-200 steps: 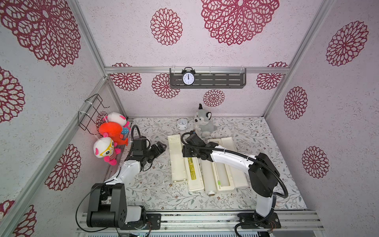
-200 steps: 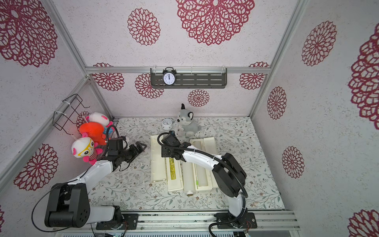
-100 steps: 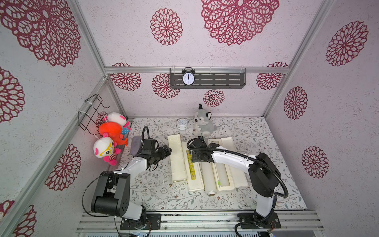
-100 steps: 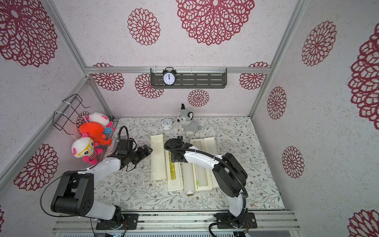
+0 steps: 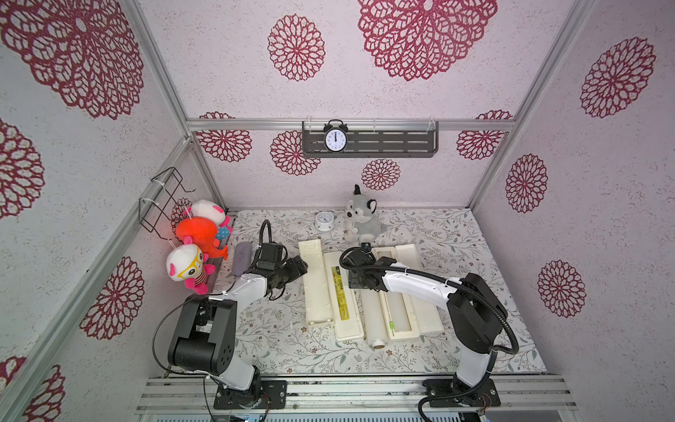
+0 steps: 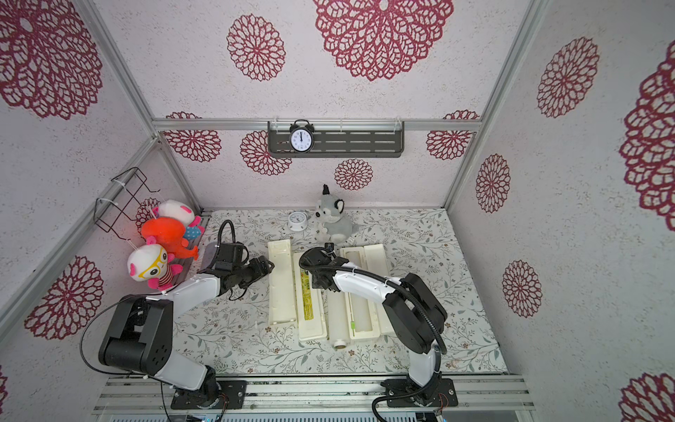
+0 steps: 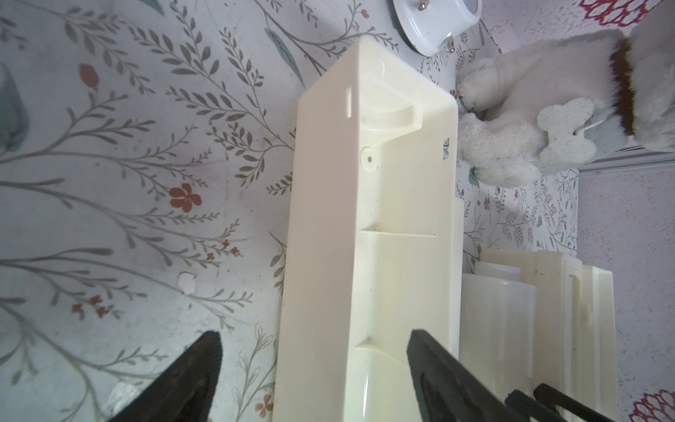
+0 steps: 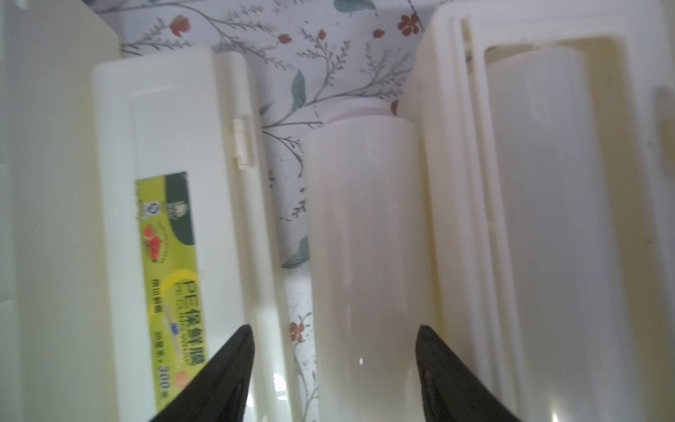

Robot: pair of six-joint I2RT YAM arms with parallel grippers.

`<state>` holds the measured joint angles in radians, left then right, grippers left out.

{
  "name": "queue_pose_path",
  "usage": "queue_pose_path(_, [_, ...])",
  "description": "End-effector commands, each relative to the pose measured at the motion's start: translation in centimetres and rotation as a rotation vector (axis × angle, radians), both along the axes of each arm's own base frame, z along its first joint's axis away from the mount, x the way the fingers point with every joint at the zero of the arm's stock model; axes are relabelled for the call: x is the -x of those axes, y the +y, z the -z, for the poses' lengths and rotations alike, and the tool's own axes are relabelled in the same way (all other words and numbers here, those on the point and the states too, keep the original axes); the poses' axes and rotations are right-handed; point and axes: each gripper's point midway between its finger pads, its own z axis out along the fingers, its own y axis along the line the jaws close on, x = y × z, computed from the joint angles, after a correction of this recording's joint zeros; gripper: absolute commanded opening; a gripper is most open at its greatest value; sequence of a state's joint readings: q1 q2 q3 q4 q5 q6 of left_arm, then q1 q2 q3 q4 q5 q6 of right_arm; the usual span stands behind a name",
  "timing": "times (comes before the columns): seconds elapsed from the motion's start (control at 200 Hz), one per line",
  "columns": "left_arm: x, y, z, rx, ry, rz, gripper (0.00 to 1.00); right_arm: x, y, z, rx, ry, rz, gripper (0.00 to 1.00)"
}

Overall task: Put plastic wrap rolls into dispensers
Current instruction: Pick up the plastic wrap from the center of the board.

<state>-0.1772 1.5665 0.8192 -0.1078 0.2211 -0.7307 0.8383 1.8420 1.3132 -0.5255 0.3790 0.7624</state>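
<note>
1. Left pincer: released, jaws apart, at the far-left edge of the left dispenser. One finger is over the desk and the other over the cream shell. It holds nothing.
2. Left dispenser: two cream halves lying side by side, the plain half and the labelled half. The plain half shows an upward-facing cavity.
3. Loose plastic wrap roll: lies flat on the desk, wedged between the labelled half and the right dispenser, with its tan core end toward the robot.
4. Right pincer: released, straddling the loose roll's far end without clamping it.
5. Right dispenser: open, with a second roll seated inside.

Hazards:
- The channel is narrow, so a descending finger may land on the labelled half's latch edge or on the right dispenser's wall.
- The glossy roll may slip, or tilt if lifted from one end.
- A push from the left pincer could shove the left dispenser against the roll.
</note>
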Motion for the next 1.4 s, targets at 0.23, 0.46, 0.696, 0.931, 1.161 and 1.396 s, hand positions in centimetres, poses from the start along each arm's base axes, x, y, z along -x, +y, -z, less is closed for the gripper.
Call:
queue_pose_path(0.23, [-0.4, 0.0, 0.0, -0.034, 0.001, 0.009, 0.84, 2.7, -2.0, 3.7, 0.037, 0.154, 0.017, 0.70])
queue_pose_path(0.46, [-0.4, 0.0, -0.5, -0.041, -0.008, 0.017, 0.84, 3.9, -0.9, 5.5, -0.057, 0.244, -0.017, 0.70])
queue_pose_path(0.696, [-0.4, 0.1, -0.9, -0.047, -0.012, 0.023, 0.84, 4.9, -1.7, 7.6, -0.015, 0.300, -0.025, 0.73])
queue_pose_path(0.931, [-0.2, 0.4, -1.5, -0.065, -0.020, 0.022, 0.84, 3.5, -1.5, 5.9, 0.008, 0.230, -0.025, 0.60])
queue_pose_path(1.161, [0.1, 1.3, -2.2, -0.073, -0.026, 0.022, 0.85, 1.9, -1.6, 1.5, 0.018, 0.134, -0.041, 0.54])
queue_pose_path(1.396, [0.8, 2.7, -3.0, -0.050, -0.038, 0.004, 0.85, -0.1, -0.8, -4.1, -0.008, 0.006, -0.076, 0.54])
